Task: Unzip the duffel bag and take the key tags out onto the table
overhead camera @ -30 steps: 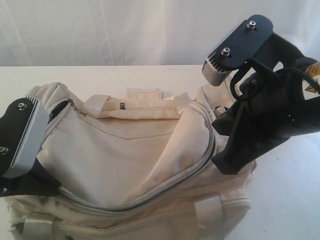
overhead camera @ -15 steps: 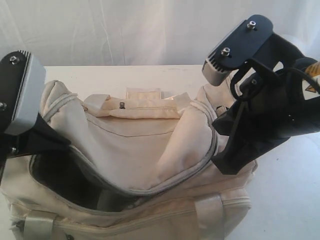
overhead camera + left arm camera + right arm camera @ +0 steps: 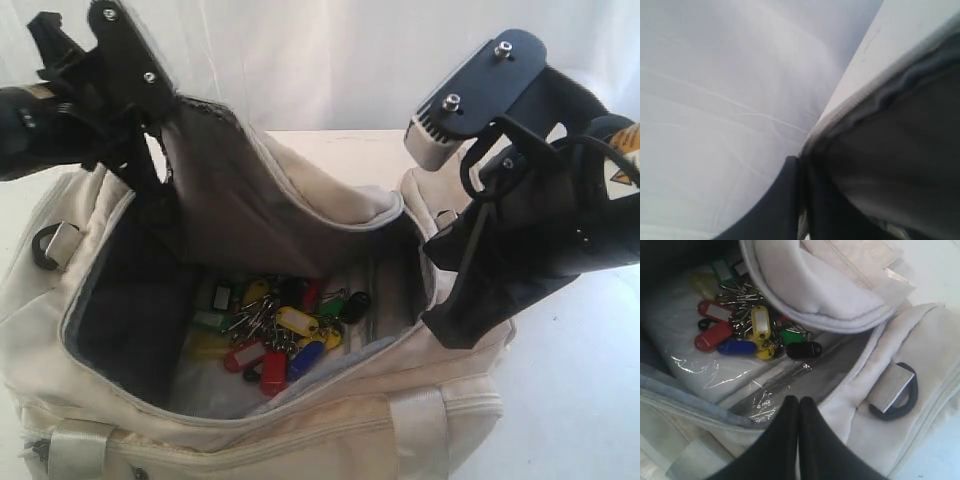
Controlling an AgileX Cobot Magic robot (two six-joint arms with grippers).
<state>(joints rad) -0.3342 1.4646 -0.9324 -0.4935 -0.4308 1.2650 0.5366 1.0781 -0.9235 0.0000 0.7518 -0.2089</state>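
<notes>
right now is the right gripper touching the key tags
Apart. The right wrist view shows the shut right gripper near the rim of the duffel bag, with visible lining between its tips and the key tags.

Prob. robot lab: plain white table point(image 3: 575, 420), white cloth backdrop point(image 3: 300, 60), 2 robot arms point(image 3: 545, 235).

No legible text, key tags point(image 3: 275, 335) too small to read

A pale white fabric backdrop point(image 3: 300, 60) hangs in soft vertical folds across the whole rear of the scene; a flat white padded packet wrapped in clear crinkled plastic film point(image 3: 695, 372) lies low down, its film glinting with light.
</notes>
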